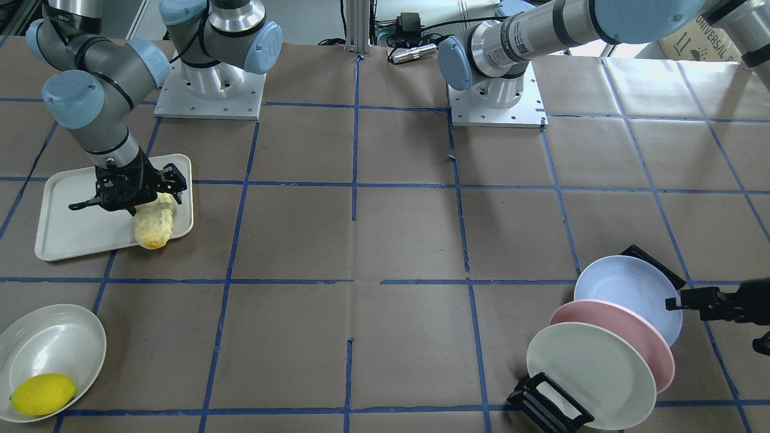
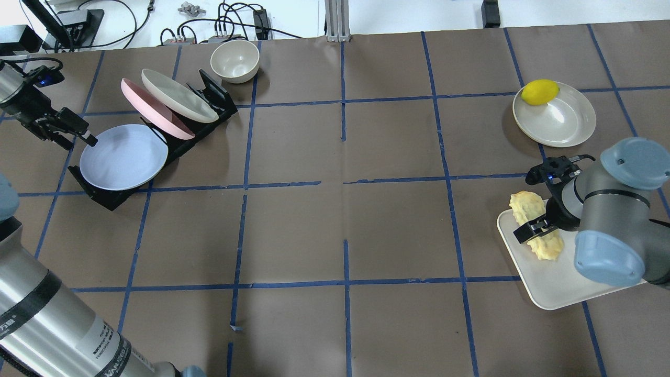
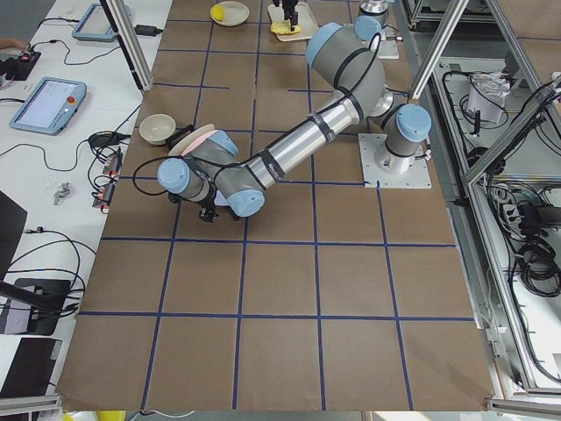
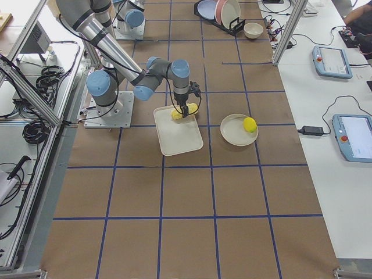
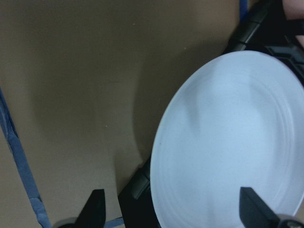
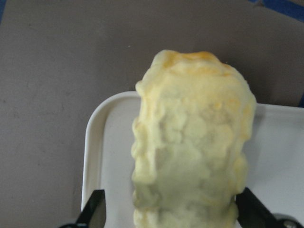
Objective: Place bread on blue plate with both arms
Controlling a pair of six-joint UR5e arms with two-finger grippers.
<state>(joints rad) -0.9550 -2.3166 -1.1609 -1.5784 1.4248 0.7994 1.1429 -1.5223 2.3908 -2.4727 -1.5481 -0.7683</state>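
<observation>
A brown table gridded with blue tape is carrying everything. Two arms are leaning over it: the left arm by a black rack, the right arm over one white tray. Three plates are tilting in the rack: the blue plate nearest the robot, a pink plate crowding just behind it, then a cream plate. A fourth plate near the tray is holding one lemon, and one bowl is sitting beyond the rack. The left gripper is hovering at the blue plate's rim, jaws spread. The single bread, pale yellow, bumpy and browned at the ends, is lying on the tray with one end poking over its edge. The right gripper is straddling it, jaws apart
</observation>
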